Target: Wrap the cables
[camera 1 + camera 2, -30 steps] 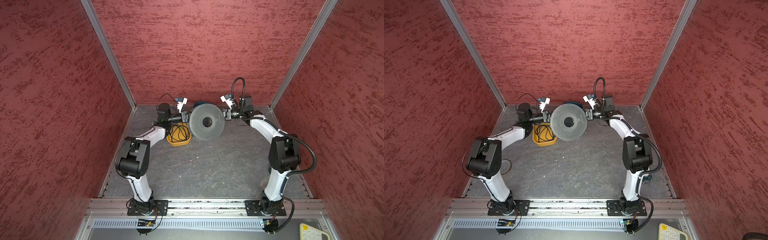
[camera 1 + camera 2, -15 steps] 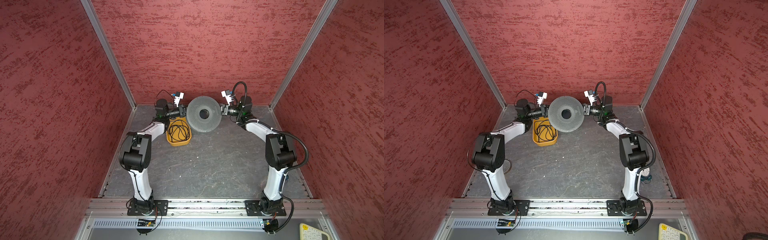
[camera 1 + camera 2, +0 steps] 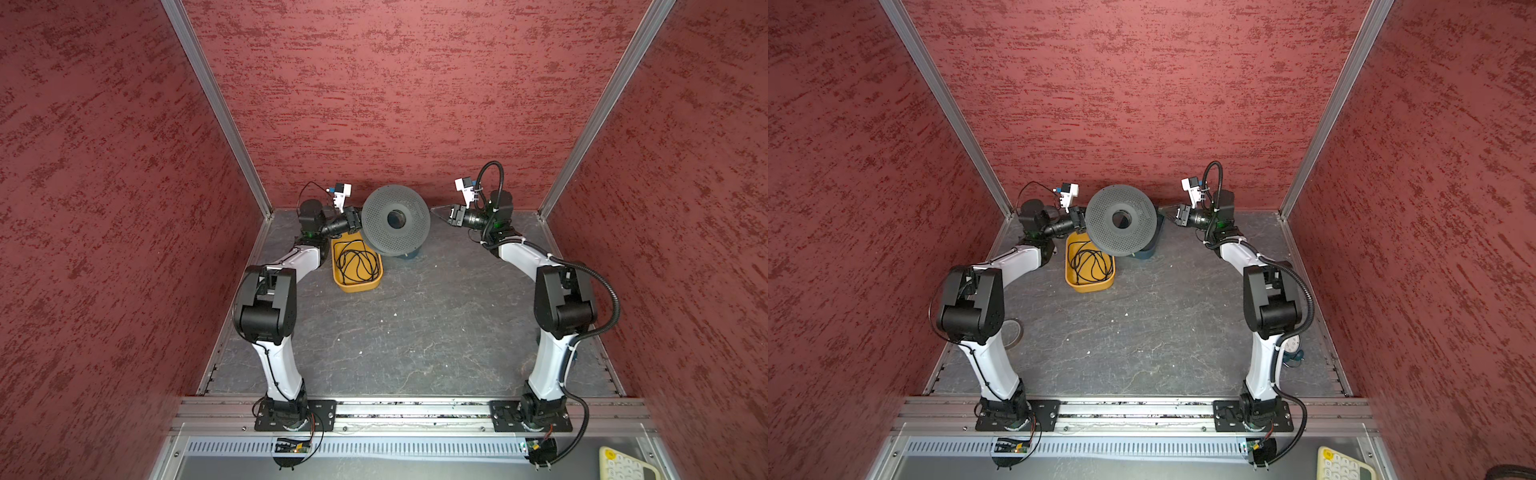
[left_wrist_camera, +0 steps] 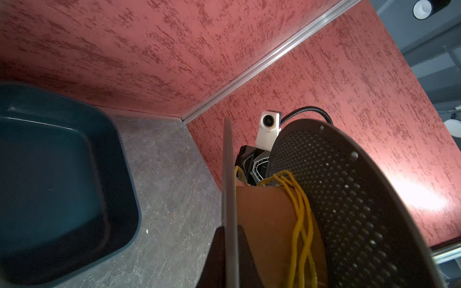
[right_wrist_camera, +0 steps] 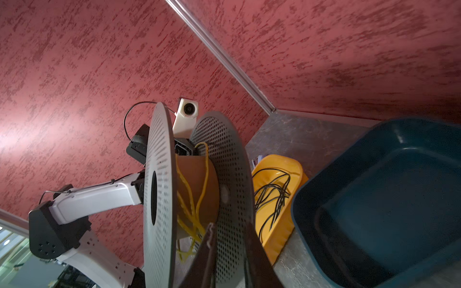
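Note:
A grey perforated spool hangs tilted near the back wall. My left gripper is shut on the thin edge of one of its flanges. The cables, thin yellow wire, lie in loose turns round the spool's brown core, and a few strands hang below it. My right gripper stands a little to the right of the spool and does not touch it. In the right wrist view its fingers are apart, and that same flange shows through the gap between them.
A yellow tray with a tangle of black cable sits by the left arm. A dark blue tub stands under and behind the spool. A tape roll lies by the left wall, small items by the right arm.
Both arms carried the spool back towards the rear wall. My right gripper has since opened, let go of the spool and drawn off to the right. The left still holds it.

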`<state>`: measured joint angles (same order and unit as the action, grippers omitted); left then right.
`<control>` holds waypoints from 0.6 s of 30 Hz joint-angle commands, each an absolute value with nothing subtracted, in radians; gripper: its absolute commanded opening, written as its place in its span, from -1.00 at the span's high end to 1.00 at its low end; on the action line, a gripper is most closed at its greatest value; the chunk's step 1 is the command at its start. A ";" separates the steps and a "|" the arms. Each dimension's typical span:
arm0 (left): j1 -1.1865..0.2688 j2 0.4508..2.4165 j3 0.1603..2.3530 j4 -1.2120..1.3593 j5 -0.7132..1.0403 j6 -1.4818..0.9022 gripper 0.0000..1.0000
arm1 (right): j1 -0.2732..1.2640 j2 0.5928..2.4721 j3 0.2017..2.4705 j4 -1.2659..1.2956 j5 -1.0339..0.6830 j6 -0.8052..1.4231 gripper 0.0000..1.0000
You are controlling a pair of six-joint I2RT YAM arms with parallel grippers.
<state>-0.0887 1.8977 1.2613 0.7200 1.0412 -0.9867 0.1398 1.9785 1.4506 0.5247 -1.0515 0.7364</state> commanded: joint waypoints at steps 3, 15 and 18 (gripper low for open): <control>-0.091 1.851 1.253 0.748 1.018 -1.029 1.00 | 0.127 1.909 1.422 0.532 -1.002 0.732 0.41; -0.073 1.841 1.196 0.743 0.921 -1.118 1.00 | 0.135 1.754 1.239 0.343 -0.840 0.547 0.08; -0.079 1.851 1.183 0.768 0.890 -1.155 1.00 | 0.152 1.706 1.181 0.310 -0.786 0.500 0.03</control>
<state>-0.0769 1.8931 1.1782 0.7021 0.9363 -1.0969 0.1360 1.7573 1.2102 0.3527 -0.8707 0.5743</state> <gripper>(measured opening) 0.085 0.478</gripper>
